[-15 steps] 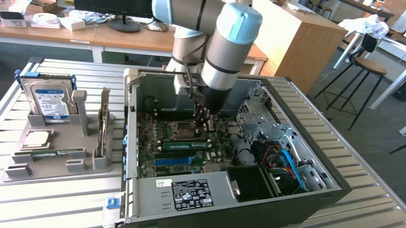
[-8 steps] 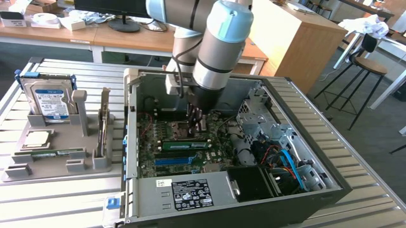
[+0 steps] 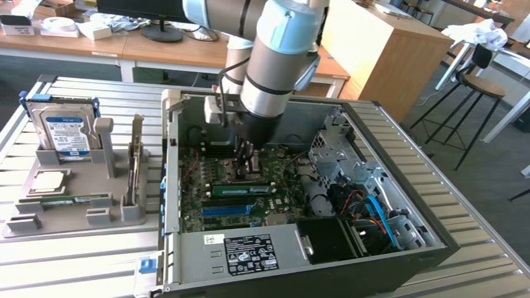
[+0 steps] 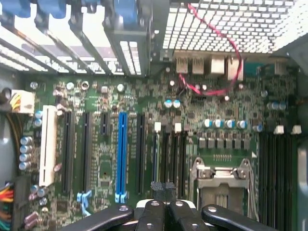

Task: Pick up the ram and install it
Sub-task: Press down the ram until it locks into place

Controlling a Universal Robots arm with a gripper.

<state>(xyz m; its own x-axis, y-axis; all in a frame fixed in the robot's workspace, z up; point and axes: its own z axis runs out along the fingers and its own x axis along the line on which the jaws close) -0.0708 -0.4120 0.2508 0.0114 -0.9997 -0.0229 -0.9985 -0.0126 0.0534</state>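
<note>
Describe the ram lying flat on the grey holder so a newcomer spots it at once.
Left of the computer case in the exterior view sits a grey holder. The ram lies flat near its front edge, before the silver processor. It is a long thin green strip, unlike the boxy upright hard drive.

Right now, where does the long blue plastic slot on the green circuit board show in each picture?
Exterior view: the long blue plastic slot lies on the green circuit board, between the gripper and the silver labelled box.
Wrist view: the long blue plastic slot runs among black slots, close beside the gripper.
Shared landmark: the gripper, shut, low over the board.
</note>
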